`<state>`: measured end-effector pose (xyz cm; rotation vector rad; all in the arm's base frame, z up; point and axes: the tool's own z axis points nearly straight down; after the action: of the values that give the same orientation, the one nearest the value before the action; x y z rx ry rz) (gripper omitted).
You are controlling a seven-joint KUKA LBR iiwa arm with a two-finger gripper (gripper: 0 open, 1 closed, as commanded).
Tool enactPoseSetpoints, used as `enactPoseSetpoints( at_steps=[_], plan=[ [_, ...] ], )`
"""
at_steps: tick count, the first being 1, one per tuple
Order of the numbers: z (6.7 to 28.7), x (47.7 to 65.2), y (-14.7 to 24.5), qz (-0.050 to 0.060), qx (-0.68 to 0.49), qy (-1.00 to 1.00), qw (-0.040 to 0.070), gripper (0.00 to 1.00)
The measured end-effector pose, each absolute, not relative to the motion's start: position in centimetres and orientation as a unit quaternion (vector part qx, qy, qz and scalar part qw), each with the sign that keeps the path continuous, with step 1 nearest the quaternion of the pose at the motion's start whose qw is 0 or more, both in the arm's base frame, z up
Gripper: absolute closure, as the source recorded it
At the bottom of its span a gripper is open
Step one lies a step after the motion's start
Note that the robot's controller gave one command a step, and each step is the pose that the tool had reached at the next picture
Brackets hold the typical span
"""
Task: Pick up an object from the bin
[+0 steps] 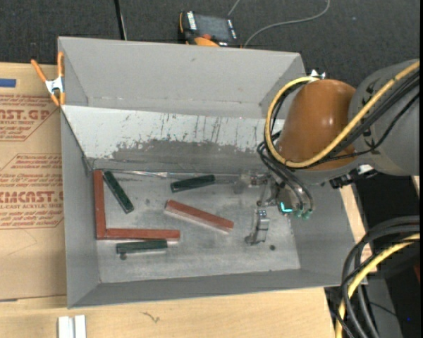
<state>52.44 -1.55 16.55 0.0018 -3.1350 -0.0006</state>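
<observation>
The gripper (254,232) is down low in the right side of the grey bin (176,83), under the arm's round orange cover (317,122). Its tip is at the bare floor of the bin, or just above it. I cannot tell if the gripper is open or closed, and nothing can be seen in it. The closest thing is a flat red-brown bar (199,215) that lies tilted in the middle of the bin. Its right end is near the gripper but does not touch it. A dark green stick (192,183) lies behind that bar, near the back wall. On the left, two more red-brown bars (99,203) make a corner shape. One green stick (118,191) lies inside that corner, and another green stick (141,246) lies just in front of it.
</observation>
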Motion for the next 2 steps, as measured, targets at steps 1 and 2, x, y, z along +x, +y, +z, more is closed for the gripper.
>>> enactPoseSetpoints(
  at_steps=[1, 2],
  plan=[
    [6.8, 51.7, -2.5, 0.000, -0.078, -0.997, 0.003, 0.00],
    [7.0, 54.5, 2.3, -0.002, -0.092, -0.996, -0.001, 0.00]
  ],
)
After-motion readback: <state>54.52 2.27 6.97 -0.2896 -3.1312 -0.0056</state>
